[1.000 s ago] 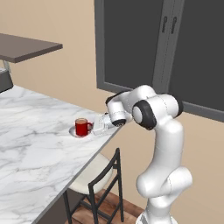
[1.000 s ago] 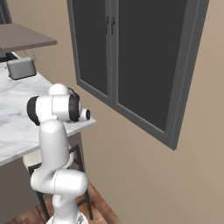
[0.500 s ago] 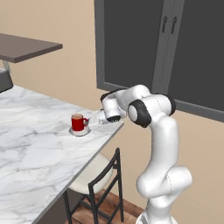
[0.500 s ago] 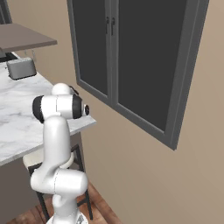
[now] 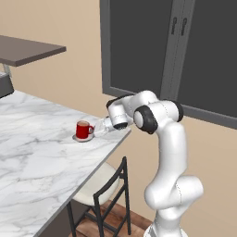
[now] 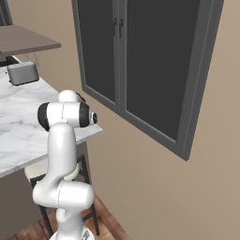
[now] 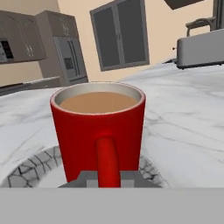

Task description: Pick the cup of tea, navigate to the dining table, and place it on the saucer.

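Cup (image 5: pixel 84 129): red, cylindrical, side handle, filled with light brown tea; stands upright on the saucer (image 5: pixel 77 137), near the table's (image 5: pixel 32 152) right edge, towards its far right corner. In the hand view the cup (image 7: pixel 98 131) is close up, handle facing the camera, with the saucer's (image 7: pixel 33 168) grey-veined rim showing to either side of its base. Saucer: small, shallow, pale, slightly wider than the cup, flat on the table. Table: white marble slab with grey veining and a thin edge; in the right base view its (image 6: pixel 18 126) corner lies behind the arm. Gripper (image 5: pixel 96 131): reaches level over the table's right edge to the cup's handle side; jaws closed on the cup handle, the two dark tips (image 7: pixel 87 178) flanking the handle's lower end in the hand view. Toaster (image 6: pixel 23 72): silver, on the table's far end, well apart from the cup; also seen at upper right of the hand view (image 7: pixel 201 47). Chair (image 5: pixel 104 194): black frame, pale round seat, tucked under the table's right edge beside the robot base. Window (image 5: pixel 185 51): dark-framed, double-paned, in the tan wall behind the arm. Shelf (image 5: pixel 28 50): dark slab above the table's far end.
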Motion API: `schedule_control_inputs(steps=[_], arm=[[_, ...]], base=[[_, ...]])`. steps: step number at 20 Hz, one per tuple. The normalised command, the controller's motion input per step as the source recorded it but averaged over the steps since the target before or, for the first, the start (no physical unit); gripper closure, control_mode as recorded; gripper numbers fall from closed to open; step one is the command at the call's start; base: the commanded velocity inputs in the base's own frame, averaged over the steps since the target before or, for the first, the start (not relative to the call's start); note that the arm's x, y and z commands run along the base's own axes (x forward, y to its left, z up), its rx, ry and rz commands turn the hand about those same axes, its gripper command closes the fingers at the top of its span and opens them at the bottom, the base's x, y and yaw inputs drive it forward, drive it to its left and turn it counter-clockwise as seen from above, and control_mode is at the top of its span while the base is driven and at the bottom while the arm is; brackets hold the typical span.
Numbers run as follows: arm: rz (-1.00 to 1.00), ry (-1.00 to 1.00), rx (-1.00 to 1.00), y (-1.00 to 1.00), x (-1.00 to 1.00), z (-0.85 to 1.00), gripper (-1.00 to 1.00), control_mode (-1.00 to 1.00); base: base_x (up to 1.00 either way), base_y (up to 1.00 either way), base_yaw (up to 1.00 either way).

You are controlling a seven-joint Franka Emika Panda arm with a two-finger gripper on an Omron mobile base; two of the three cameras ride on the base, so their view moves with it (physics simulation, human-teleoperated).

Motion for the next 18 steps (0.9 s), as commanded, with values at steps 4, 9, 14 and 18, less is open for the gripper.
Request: schedule_control_inputs(steps=[4,9,14,18], arm=[[0.04,0.00,0.00,0.00,-0.08,-0.03,1.00,-1.00],[0.07,0.00,0.00,0.00,-0.07,0.11,1.00,-1.00],[0.05,0.01,-0.04,0.00,0.00,0.18,1.00,-1.00],[0.02,0.04,-0.09,0.00,0.00,0.00,1.00,-1.00]], base=[[0.00,0.00,0.00],[0.00,0.00,0.00],[0.00,0.00,0.00],[0.00,0.00,0.00]])
